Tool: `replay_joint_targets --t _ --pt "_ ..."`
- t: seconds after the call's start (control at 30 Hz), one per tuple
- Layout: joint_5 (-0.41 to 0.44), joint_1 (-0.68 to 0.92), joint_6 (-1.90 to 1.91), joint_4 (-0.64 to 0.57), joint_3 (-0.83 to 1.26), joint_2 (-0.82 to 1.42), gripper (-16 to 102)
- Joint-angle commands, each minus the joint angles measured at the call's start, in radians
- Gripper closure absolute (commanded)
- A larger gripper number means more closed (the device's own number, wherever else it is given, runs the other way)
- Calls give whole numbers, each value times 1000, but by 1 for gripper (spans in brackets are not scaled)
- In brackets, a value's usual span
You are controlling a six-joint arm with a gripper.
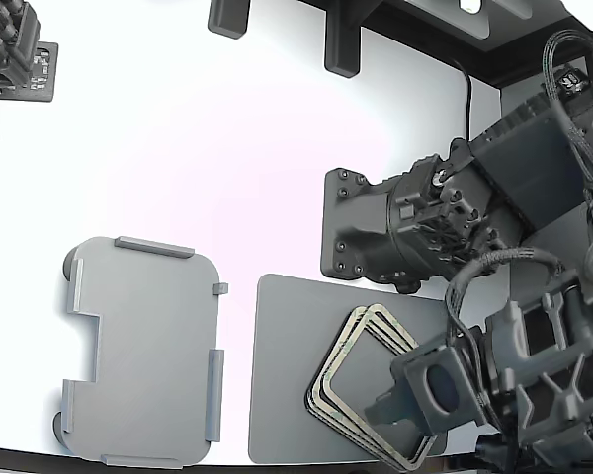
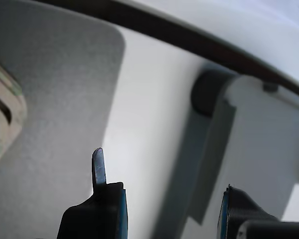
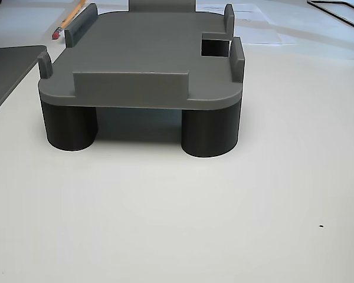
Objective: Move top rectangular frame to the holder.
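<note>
A: Item one, going left to right in the exterior view: the holder (image 1: 143, 351), lower left of the frame, on the white worktop (image 1: 227, 158). What do we log inside it?

B: Nothing. Its plate is bare between the raised edge tabs, and the other view shows the same: only the stepped notch and the round feet beneath. In that view a pencil (image 3: 68, 19) lies on the worktop behind it, at upper left.

A: Item two, just right of the holder?

B: The darker grey mat (image 1: 282, 395), lower centre. It carries the stack of frames (image 1: 321, 400), fanned slightly, with the top rectangular frame (image 1: 338, 348) uppermost and flat. So the task's thing sits on the mat, apart from the holder.

A: Item three, the gripper (image 1: 400, 407)?

B: Lower right of the exterior view, hanging over the right part of the stack. In the wrist view we see its fingers (image 2: 98, 167) spread with only worktop and holder between them. It pinches nothing.

A: Then which step do we enter?

B: We judge it the approach to the pick; the frame is not yet lifted. The next move calls for closing on one thin rail of the top frame alone without dragging the look-alikes below, then carrying it leftward and seating it level inside the tabs.
</note>
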Motion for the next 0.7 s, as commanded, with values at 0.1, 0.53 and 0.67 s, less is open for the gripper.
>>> replay_joint_targets --t 0.1,0.53,0.67 --pt "-72 112 5 72 -117 -104 30" --pt "-118 327 -49 155 -305 -360 28" --pt "-133 359 -29 155 -336 -434 28"
